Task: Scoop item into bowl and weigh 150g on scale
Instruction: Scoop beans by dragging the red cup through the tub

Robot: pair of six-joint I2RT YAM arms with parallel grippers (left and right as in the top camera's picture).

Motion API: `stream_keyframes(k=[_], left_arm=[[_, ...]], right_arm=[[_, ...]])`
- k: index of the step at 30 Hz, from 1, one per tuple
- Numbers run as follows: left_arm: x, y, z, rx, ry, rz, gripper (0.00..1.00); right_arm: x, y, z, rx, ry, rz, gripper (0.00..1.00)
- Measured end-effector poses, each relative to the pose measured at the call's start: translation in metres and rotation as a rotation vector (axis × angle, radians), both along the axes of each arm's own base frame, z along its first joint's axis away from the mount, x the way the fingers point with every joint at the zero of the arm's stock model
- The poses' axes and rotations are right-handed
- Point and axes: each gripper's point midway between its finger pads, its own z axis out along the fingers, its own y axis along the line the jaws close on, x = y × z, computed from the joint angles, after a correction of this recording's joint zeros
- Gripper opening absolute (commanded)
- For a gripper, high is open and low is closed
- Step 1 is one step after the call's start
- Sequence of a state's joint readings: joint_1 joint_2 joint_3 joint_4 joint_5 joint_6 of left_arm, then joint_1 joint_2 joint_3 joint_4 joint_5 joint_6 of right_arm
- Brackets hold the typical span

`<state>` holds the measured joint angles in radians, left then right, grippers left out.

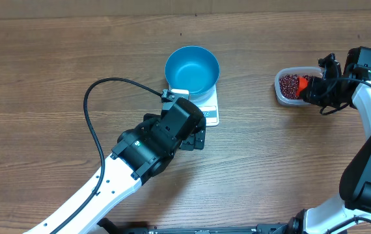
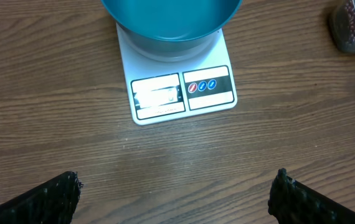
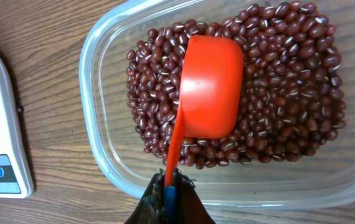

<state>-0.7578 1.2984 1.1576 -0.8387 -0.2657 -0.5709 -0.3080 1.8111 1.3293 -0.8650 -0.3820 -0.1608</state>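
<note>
Bowl (image 1: 192, 68) sits on scale (image 1: 210, 112), centre of table (image 1: 42, 65), overhead view. Interior is plain blue, no beans seen in it. It is likely set there so that weight registers as beans go in. Left gripper (image 1: 197, 138) hovers just beside the scale's display edge, touching nothing. Tub (image 1: 278, 88) lies well apart to the right and holds the beans (image 1: 289, 84). Right gripper (image 1: 312, 91) is over the tub's end with an orange scoop (image 1: 304, 81).

Left wrist view: both fingers (image 2: 50, 199) are at the bottom corners, spread wide, with bare wood between them and nothing held. Camera looks squarely at display (image 2: 157, 96) and buttons (image 2: 201, 86). Judgement: this arm is posed to read the scale. Display is washed out by glare, reading not legible. Bowl covers the far part of the platform and leaves the display uncovered.

Right wrist view: jaws are clamped on the end of the scoop's handle, at frame bottom. Handle runs forward and the cup rests on the bean heap near tub centre. No beans lie on the visible orange surface; cannot tell whether the cup's mouth faces up or down. Holding the handle tip keeps the gripper clear of tub wall and beans. Scale corner shows at the left edge.

Judgement: no scoop delivered yet, task near its start. Next move calls for the cup dug under the beans, lifted level, and carried across to the bowl.
</note>
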Motion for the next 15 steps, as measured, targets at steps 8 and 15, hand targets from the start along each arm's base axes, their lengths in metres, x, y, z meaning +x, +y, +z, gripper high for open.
stream_keyframes(k=[8, 15], left_arm=[[0.0, 0.0, 0.0, 0.0, 0.0, 0.0, 1.0], [0.0, 0.0, 0.0, 0.0, 0.0, 0.0, 1.0]], right_arm=[[-0.0004, 0.0006, -0.0003, 0.007, -0.001, 0.001, 0.04], [-0.0001, 0.0029, 0.001, 0.029, -0.007, 0.003, 0.04]])
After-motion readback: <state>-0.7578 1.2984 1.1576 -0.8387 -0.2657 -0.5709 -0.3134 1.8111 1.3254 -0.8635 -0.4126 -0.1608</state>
